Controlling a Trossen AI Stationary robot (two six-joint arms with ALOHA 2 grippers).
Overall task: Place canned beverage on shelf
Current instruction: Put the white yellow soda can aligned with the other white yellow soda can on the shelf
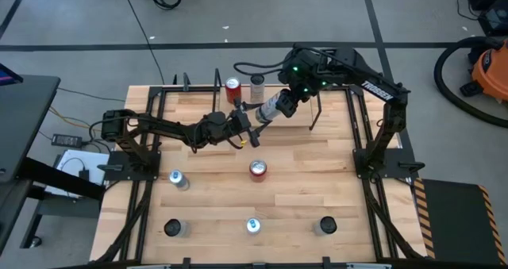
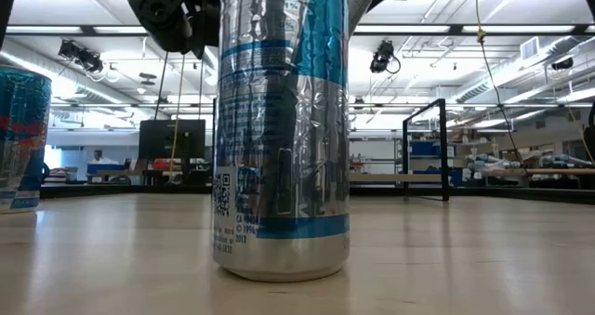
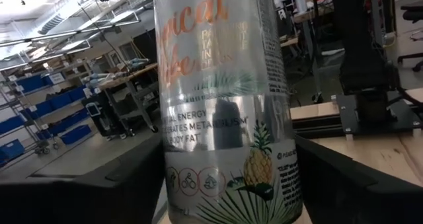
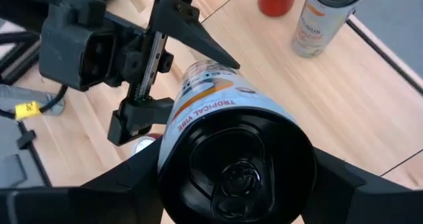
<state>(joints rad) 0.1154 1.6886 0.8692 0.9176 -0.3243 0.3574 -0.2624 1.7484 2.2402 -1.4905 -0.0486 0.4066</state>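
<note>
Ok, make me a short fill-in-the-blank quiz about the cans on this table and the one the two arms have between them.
The can between the left gripper and the right gripper has a ____ pictured on it.
The lone can near the middle of the table has a ____ body.
Along the table's near edge stand ____ cans in a row.
Missing words: pineapple; red; three.
</note>
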